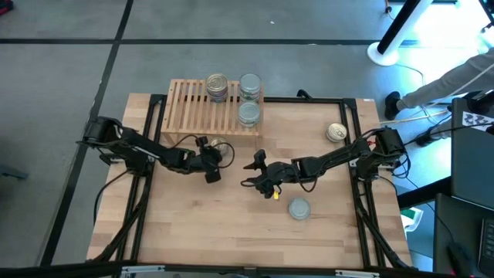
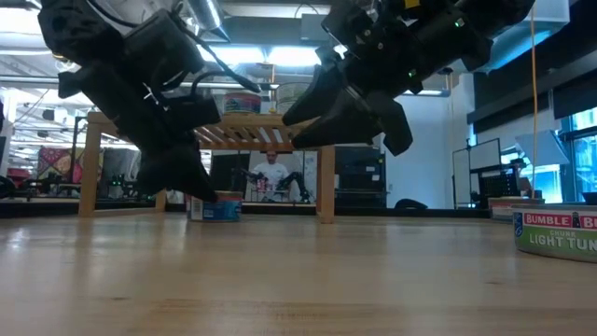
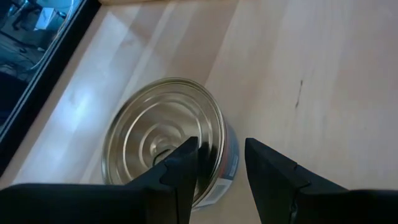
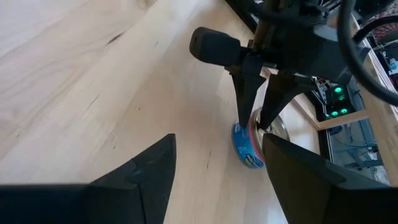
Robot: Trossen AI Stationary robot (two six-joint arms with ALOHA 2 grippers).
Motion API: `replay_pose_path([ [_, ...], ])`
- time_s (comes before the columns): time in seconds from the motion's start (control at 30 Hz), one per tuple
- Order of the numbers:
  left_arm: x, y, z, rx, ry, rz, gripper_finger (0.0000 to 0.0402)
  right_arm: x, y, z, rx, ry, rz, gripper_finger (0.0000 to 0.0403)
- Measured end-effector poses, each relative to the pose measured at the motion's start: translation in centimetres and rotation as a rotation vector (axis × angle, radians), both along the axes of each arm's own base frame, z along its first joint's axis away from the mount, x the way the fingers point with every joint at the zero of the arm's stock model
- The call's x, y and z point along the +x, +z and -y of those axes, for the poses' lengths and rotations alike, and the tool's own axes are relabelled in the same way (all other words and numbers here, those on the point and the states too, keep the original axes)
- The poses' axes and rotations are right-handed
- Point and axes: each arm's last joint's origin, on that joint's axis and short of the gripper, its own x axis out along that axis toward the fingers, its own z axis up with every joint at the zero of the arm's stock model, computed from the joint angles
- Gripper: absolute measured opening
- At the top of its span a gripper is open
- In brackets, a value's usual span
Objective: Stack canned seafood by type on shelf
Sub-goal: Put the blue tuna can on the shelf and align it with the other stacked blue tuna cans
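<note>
Left wrist view, closest of all: the left gripper (image 3: pixel 221 165) has its two dark fingers partly apart and straddling the rim of a gold-lidded can (image 3: pixel 166 138) that lies flat on the wooden tabletop (image 3: pixel 323 74); one finger sits over the lid and the other outside the blue-labelled wall, but whether the pads actually press the metal cannot be told. In the right wrist view the right gripper (image 4: pixel 217 168) hangs above bare wood with its fingers spread wide and nothing between them, looking toward the left arm's fingers at that same can. Seen from above, this can lies just in front of the shelf (image 1: pixel 185 104), and two more tins wait on the table: a silver-lidded can (image 1: pixel 299 208) near the front, and another gold-lidded can (image 1: pixel 336 132) toward the right edge. Farther back, the slatted shelf already carries a gold-lidded stack (image 1: pixel 218 87) and, beside it, silver-lidded tins (image 1: pixel 248 99). In the low view a person (image 2: pixel 271 174) sits in the room beyond the table. The step in hand appears to be picking up the gold can. Next, the left fingers would likely need to close firmly on the rim, lift, and carry the can back to the gold stack.
</note>
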Motion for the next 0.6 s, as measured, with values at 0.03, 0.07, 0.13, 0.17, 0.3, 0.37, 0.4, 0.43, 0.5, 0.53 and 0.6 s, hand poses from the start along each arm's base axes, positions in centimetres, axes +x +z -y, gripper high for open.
replay_pose_path([
  [0.03,0.03,-0.06,0.00,-0.001,0.000,-0.002,0.0129,0.00,0.00,0.00,0.000,0.000,0.000,0.0237],
  [0.07,0.06,-0.13,-0.01,0.002,0.002,-0.004,0.0129,0.00,0.00,0.00,0.000,0.000,0.000,0.0237],
  [0.13,0.08,-0.21,-0.01,0.005,0.003,-0.008,0.0129,0.00,0.00,0.00,0.000,0.000,0.000,0.0237],
  [0.17,0.07,-0.22,0.02,0.004,0.002,-0.008,0.0129,0.00,-0.01,0.00,0.000,0.000,0.000,0.0237],
  [0.3,0.06,-0.25,0.08,0.014,-0.013,-0.021,0.0129,0.00,0.00,0.00,0.000,0.000,0.000,0.0237],
  [0.37,0.05,-0.26,0.09,0.019,-0.021,-0.029,0.0129,0.00,0.00,0.00,0.000,0.000,0.000,0.0237],
  [0.4,0.05,-0.26,0.09,0.019,-0.024,-0.031,0.0129,0.00,0.00,0.00,0.000,0.000,0.000,0.0237],
  [0.43,0.04,-0.26,0.10,0.022,-0.029,-0.035,0.0129,0.00,0.00,0.00,0.000,0.000,0.000,0.0237],
  [0.5,0.03,-0.27,0.11,0.026,-0.036,-0.042,0.0126,0.00,0.00,0.00,0.000,0.000,0.000,0.0237],
  [0.53,0.03,-0.28,0.11,0.027,-0.037,-0.043,0.0122,0.00,0.00,0.00,0.001,0.000,0.000,0.0237],
  [0.6,0.02,-0.28,0.10,0.028,-0.036,-0.044,0.0108,0.00,0.00,0.00,0.000,0.000,0.000,0.0237],
])
